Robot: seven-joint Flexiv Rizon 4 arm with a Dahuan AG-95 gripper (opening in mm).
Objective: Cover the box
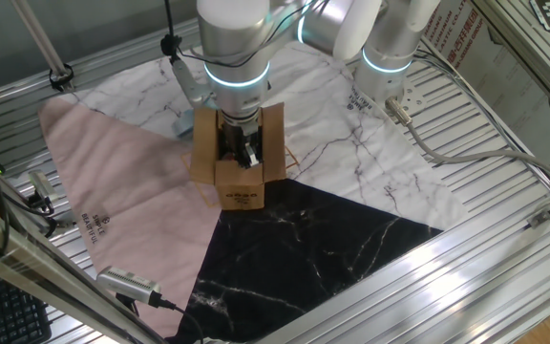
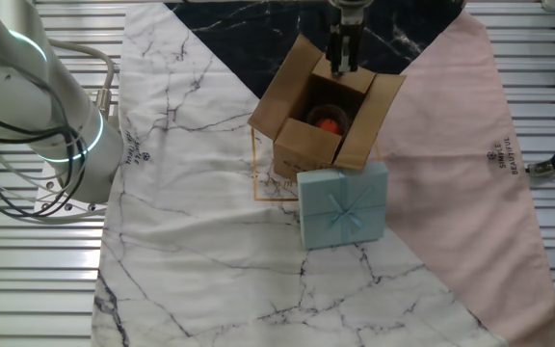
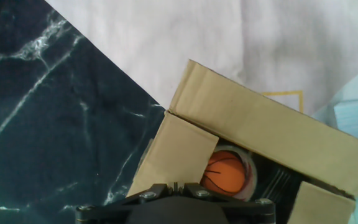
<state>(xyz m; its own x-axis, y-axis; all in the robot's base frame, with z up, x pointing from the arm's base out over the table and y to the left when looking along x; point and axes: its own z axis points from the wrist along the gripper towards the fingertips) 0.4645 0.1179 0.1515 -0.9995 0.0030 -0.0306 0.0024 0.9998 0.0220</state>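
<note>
**Over the open box, the gripper hangs at its far edge**

At the middle of the tabletop (image 1: 504,182), where white marble, black marble and pink cloths meet, stands the box (image 2: 302,145), a small brown cardboard carton with its flaps spread open. One fixed view shows a dark printed label on the side facing the black cloth (image 1: 304,258). Inside the box lies an orange ball (image 2: 329,124) with dark lines, resting in a round pale holder as the hand view shows it.

The gripper (image 2: 343,60) comes down from above at the box's edge on the black-cloth side, just over or against the flap there; whether it touches the cardboard cannot be told. In the other fixed view its fingers (image 2: 336,53) look narrow and close together, but from these pictures it cannot be told for sure whether they are parted, closed, or pinching the flap. In the hand view the dark fingers of the gripper show at the bottom edge, with the box directly below and ahead of it.

Just beside the box, on the white marble cloth (image 2: 191,241), stands a light blue gift box (image 2: 343,204) with a ribbon, touching or nearly touching the carton's near flap.
</note>
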